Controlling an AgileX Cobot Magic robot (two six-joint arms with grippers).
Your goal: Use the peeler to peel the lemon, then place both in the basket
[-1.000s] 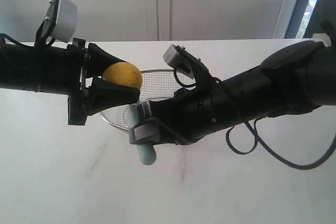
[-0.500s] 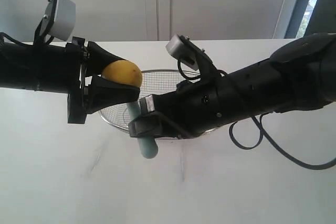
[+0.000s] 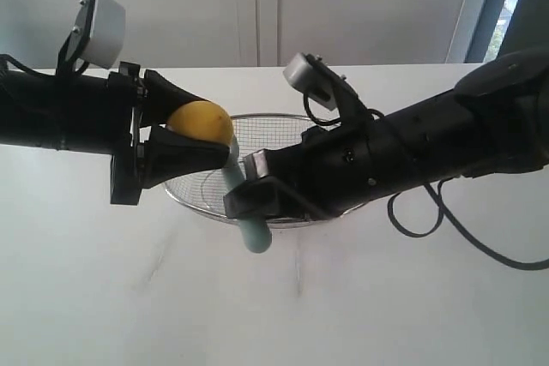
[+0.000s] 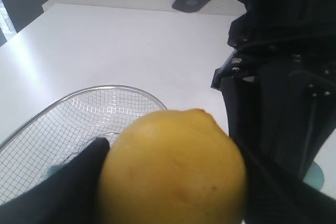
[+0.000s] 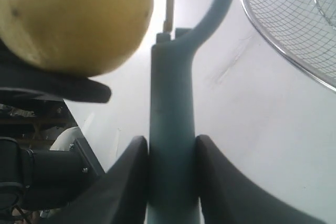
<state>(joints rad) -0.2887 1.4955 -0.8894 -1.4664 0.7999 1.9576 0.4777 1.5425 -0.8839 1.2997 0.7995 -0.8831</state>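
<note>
Lemon [image 3: 200, 122] was clamped in the left gripper [image 3: 214, 133], raised just beside the blade head of the peeler [image 3: 255, 234], whose handle the right gripper [image 5: 170, 150] grasped firmly, presumably so the blade could be drawn across the rind, with the basket [image 3: 279, 117] lying close beyond the peeler.

Exterior view: hanging back a fair bit, slightly above the bench [image 3: 86, 297], facing the back wall [image 3: 360, 6] and taking in the whole workspace. Left wrist view: riding right behind the left end effector [image 4: 173, 187], staring pretty much point-blank at the lemon [image 4: 173, 161], with the basket [image 4: 105, 86] just past it. Right wrist view: peering along the peeler [image 5: 170, 103] in the right end effector [image 5: 172, 182], also super close. Sharing lemon and basket across all three, and catching the peeler in exterior and right wrist both.
</note>
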